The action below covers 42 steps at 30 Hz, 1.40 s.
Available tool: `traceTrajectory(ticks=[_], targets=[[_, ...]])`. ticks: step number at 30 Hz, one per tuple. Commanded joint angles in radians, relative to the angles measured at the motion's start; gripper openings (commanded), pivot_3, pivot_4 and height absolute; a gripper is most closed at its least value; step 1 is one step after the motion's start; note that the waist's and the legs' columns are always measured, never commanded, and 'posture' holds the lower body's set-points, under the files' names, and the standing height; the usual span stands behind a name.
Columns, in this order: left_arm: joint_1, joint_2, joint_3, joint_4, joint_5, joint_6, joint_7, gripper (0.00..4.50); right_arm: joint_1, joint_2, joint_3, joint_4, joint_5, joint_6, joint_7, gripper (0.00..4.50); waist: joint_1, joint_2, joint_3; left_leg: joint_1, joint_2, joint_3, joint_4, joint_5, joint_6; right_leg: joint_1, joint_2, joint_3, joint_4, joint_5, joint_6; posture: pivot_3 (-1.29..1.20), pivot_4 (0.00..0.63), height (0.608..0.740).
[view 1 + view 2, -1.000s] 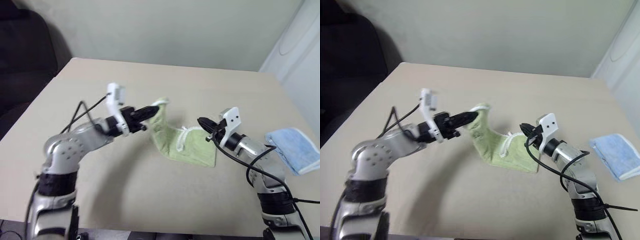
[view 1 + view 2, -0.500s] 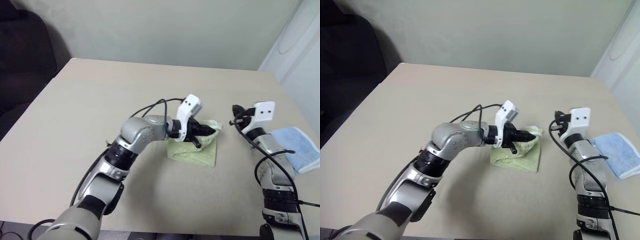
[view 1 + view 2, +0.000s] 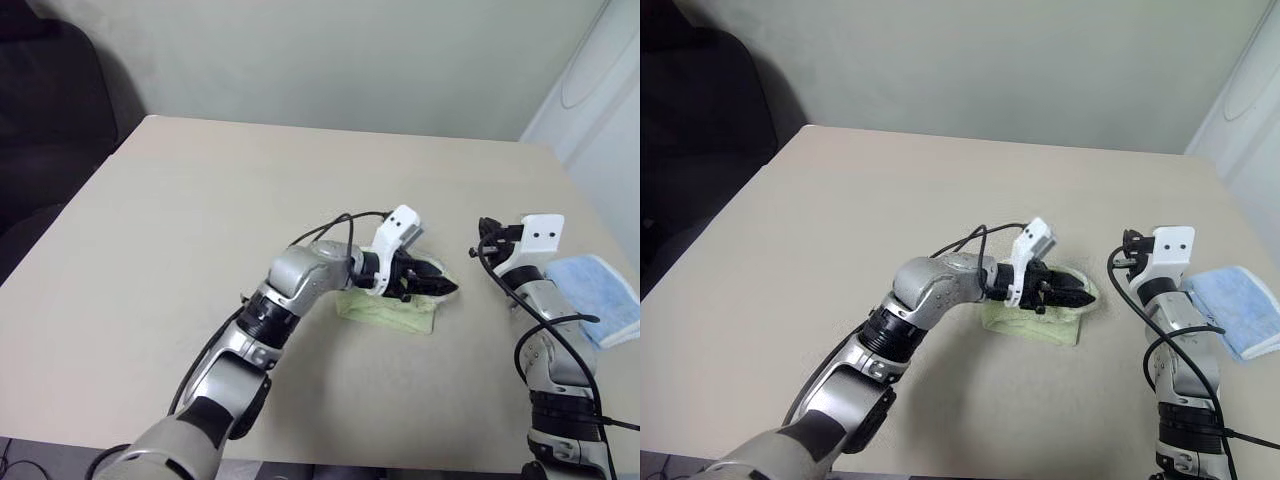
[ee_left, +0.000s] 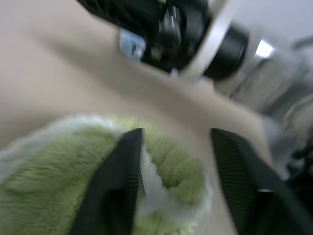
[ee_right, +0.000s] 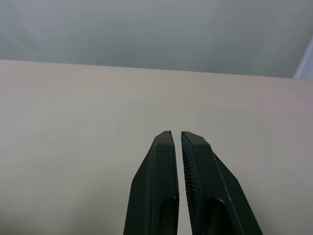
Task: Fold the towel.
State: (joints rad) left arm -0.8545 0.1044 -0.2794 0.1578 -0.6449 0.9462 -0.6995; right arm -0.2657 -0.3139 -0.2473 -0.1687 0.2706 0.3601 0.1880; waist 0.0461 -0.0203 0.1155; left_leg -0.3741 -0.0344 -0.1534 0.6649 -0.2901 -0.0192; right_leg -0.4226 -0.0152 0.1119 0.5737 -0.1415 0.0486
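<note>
Two fingers of the left gripper (image 4: 171, 186) stand apart over the towel (image 3: 392, 312), clamping nothing. The right gripper (image 5: 178, 147) is closed and empty. You find the towel folded near the table's (image 3: 200, 220) middle. Expect soft, limp, light cloth; grip a corner hem.
</note>
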Motion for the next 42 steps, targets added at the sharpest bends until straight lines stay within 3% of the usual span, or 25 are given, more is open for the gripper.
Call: traceTrajectory(ticks=[1,2,5,10,14,21,24,29,34,37,42], targets=[[0.014,-0.010,0.159,-0.100,-0.128,0.059,-0.004,3.81,-0.021,-0.017,-0.002,-0.037,0.004,0.004,0.009,0.33,-0.001,0.000,0.000,0.000,0.000,0.000,0.000,0.000,0.000,0.000,0.000,0.000,0.000,0.000,0.000,0.00,0.150,0.740],[0.021,-0.006,0.200,-0.115,-0.151,0.067,0.009,4.12,-0.021,-0.023,0.002,-0.041,0.005,0.010,0.017,0.33,-0.001,0.000,0.000,0.000,0.000,0.000,0.000,0.000,0.001,0.000,0.000,0.000,0.000,0.000,0.000,0.00,0.150,0.740],[0.037,0.037,0.288,-0.130,-0.163,0.058,0.040,4.12,-0.012,-0.060,0.020,-0.077,0.028,0.042,0.076,0.33,-0.001,0.000,0.000,0.000,0.000,0.000,0.000,0.001,0.001,0.000,0.000,0.000,0.000,0.000,0.000,0.00,0.150,0.740],[0.082,0.171,0.247,-0.131,-0.046,-0.060,-0.035,4.16,0.000,-0.124,0.031,-0.181,0.124,0.151,0.183,0.17,-0.001,0.000,0.000,0.001,0.000,0.001,0.000,0.001,0.001,0.000,0.001,0.000,0.000,0.000,0.001,0.00,0.150,0.740],[0.112,0.232,0.181,-0.073,0.070,-0.195,-0.108,3.25,0.006,-0.150,0.056,-0.252,0.204,0.247,0.239,0.00,0.004,0.000,0.000,-0.001,-0.002,-0.001,0.001,0.003,0.003,0.000,0.000,0.000,0.000,0.000,0.000,0.00,0.150,0.740],[0.184,0.198,0.032,-0.033,0.231,-0.420,-0.204,0.70,0.101,-0.143,0.139,-0.321,0.237,0.299,0.280,0.00,0.005,0.000,0.000,-0.004,-0.005,-0.002,0.002,0.003,0.003,-0.002,-0.004,0.000,0.000,0.000,0.000,0.00,0.150,0.740],[0.189,0.154,0.014,0.029,0.261,-0.434,-0.197,0.70,0.152,-0.148,0.187,-0.297,0.199,0.280,0.290,0.00,0.006,0.000,0.000,-0.006,-0.006,-0.003,0.002,0.003,0.003,-0.003,-0.004,-0.001,-0.001,0.000,0.000,0.00,0.150,0.740],[0.176,0.096,-0.100,0.303,0.460,-0.561,-0.144,0.70,0.198,-0.105,0.262,-0.098,0.088,0.214,0.251,0.00,0.004,-0.001,-0.001,-0.005,-0.005,-0.002,0.002,0.002,0.001,-0.003,-0.006,-0.001,0.000,-0.001,0.001,0.00,0.150,0.740],[0.176,0.071,-0.071,0.388,0.481,-0.615,-0.172,0.70,0.209,-0.082,0.283,-0.017,0.029,0.150,0.250,0.00,0.003,-0.002,-0.006,-0.001,-0.006,-0.002,0.002,0.001,0.000,0.002,-0.006,-0.001,0.000,-0.005,0.008,0.00,0.150,0.740],[0.189,0.073,0.017,0.334,0.398,-0.618,-0.219,0.70,0.231,-0.086,0.268,-0.077,0.026,0.128,0.254,0.00,0.002,-0.002,-0.006,0.000,-0.006,-0.002,0.002,-0.001,-0.003,0.004,-0.006,-0.001,0.000,-0.006,0.010,0.00,0.150,0.740],[0.200,0.088,0.283,0.119,0.100,-0.420,-0.216,0.70,0.256,-0.092,0.173,-0.271,0.120,0.151,0.261,0.00,-0.001,-0.001,-0.005,-0.008,-0.005,-0.002,0.001,-0.001,-0.005,-0.005,-0.006,-0.002,0.001,-0.004,0.007,0.00,0.150,0.740]])
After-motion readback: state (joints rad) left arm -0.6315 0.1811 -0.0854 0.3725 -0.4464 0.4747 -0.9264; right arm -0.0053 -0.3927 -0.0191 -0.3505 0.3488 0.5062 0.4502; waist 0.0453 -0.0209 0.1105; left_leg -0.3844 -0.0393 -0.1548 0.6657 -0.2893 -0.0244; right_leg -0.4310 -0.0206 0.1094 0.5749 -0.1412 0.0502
